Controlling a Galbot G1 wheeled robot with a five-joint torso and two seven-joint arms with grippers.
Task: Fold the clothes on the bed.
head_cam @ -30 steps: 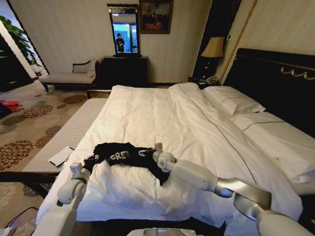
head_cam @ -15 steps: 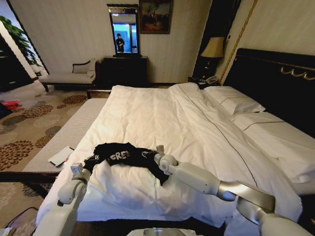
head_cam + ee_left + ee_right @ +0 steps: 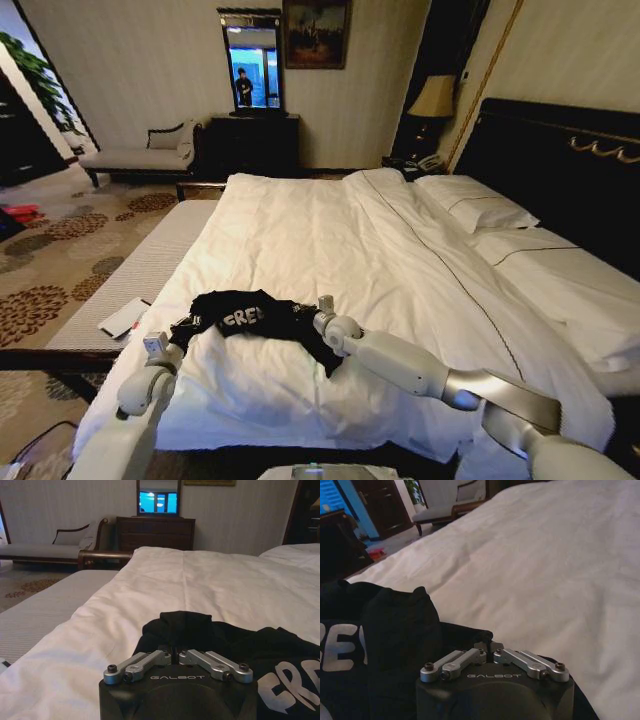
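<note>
A black T-shirt [image 3: 255, 320] with white lettering lies bunched on the near part of the white bed [image 3: 330, 225]. My left gripper [image 3: 184, 330] is at the shirt's left end and my right gripper [image 3: 318, 310] at its right end. In the left wrist view the left gripper [image 3: 175, 653] is shut, pinched into a raised fold of the black T-shirt [image 3: 200, 630]. The right wrist view shows the right gripper [image 3: 488, 647] shut at the edge of the black T-shirt [image 3: 395, 630], with the bed [image 3: 545, 555] stretching beyond.
White pillows [image 3: 475, 205] lie against the dark headboard [image 3: 560, 160] on the right. A striped bench [image 3: 140, 265] with a white flat item [image 3: 125, 318] runs along the bed's left side. A chaise [image 3: 140, 155] and a dark dresser [image 3: 255, 140] stand by the far wall.
My right gripper has closed at the shirt's right end. The left arm has stayed put.
</note>
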